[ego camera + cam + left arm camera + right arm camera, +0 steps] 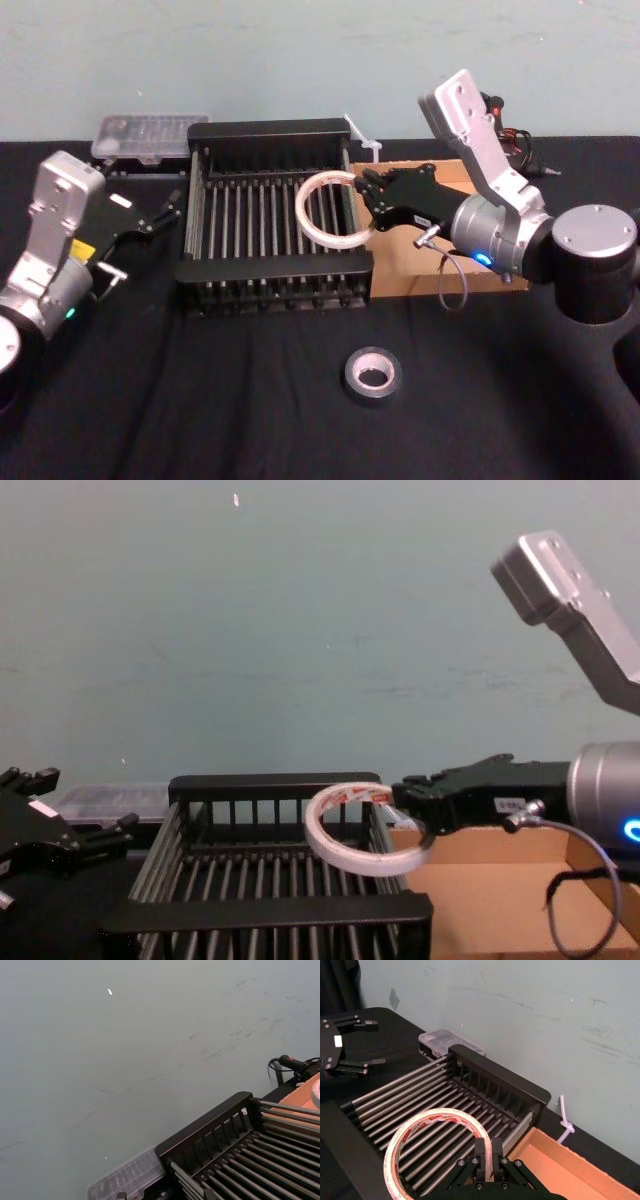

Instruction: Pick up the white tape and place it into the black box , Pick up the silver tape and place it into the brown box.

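The first step is nearly done. The right gripper (366,200) is clamped on the rim of the white tape (325,242), holding the roll tilted above the bars of the black box (270,130), just inside the wall nearest its wrist. Next it probably only needs to lower a little and part its fingers. The silver tape (352,372) lies on the table (200,400), well apart and nearer the robot than the gripper. The brown box (405,268) sits under its wrist. The left gripper (160,212) waits, fingers apart, past the box's far side.
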Available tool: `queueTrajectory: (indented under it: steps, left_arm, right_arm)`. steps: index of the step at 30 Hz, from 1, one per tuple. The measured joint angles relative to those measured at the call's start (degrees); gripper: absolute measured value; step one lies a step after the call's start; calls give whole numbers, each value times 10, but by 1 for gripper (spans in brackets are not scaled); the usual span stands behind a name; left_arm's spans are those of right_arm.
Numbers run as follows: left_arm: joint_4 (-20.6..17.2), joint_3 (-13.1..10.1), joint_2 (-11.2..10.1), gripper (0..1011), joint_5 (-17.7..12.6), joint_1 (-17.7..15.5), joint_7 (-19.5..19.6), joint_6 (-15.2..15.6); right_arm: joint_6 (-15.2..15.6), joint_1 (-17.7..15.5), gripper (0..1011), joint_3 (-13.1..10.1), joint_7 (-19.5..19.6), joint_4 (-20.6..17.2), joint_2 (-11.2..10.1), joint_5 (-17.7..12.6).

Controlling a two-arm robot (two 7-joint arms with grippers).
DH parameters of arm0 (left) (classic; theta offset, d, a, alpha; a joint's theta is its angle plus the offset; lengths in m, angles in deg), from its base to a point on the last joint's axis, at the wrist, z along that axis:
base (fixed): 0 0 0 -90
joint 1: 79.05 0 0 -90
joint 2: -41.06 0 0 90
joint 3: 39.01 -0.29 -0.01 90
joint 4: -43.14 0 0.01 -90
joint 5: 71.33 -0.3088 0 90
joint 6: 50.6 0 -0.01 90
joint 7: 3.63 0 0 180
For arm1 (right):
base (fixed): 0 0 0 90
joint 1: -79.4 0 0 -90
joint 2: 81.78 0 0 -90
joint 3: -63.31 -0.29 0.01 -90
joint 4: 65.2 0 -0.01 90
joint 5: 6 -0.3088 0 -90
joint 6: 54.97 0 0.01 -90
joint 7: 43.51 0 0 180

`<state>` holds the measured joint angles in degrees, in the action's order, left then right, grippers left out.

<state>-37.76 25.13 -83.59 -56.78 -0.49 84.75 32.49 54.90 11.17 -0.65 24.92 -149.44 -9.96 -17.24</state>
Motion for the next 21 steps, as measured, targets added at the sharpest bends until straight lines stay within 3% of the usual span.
queueTrajectory:
  steps: [21]
  left_arm:
    - [0,0,0,1001,0,0,0,0]
  right_arm:
    - [-13,42,85,17,1,68,44,21]
